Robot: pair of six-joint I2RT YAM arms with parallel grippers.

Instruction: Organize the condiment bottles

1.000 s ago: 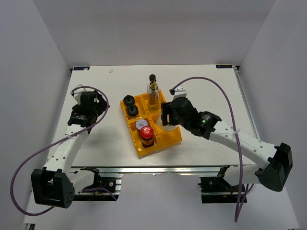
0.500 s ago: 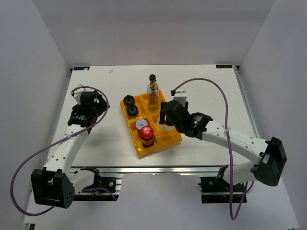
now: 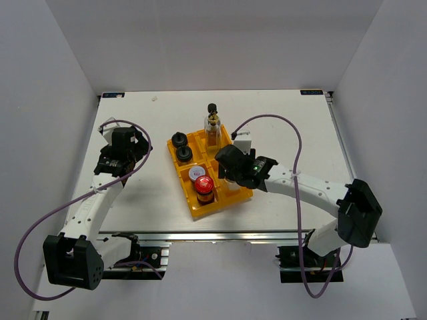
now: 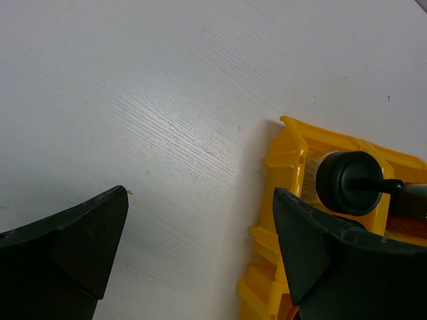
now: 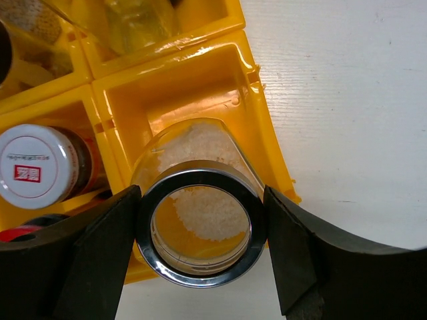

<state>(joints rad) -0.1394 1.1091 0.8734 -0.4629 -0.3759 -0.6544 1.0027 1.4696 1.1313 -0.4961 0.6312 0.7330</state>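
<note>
The right hand clamps a silver-lidded jar, held over an empty compartment of the yellow tray. Placing appears underway; the next move likely calls for lowering it straight inside. The left hand hangs open above the tabletop.

Near the middle of a white, faintly wood-grained surface, set at a slant to its edges: a yellow plastic four-compartment tray. From the left wrist, a ribbed corner of the tray on the surface. From the right wrist, its thin dividers and one bare compartment, with the surface beside. Plain white enclosure walls on three sides, and a silvery metal rail along the near edge.
</note>
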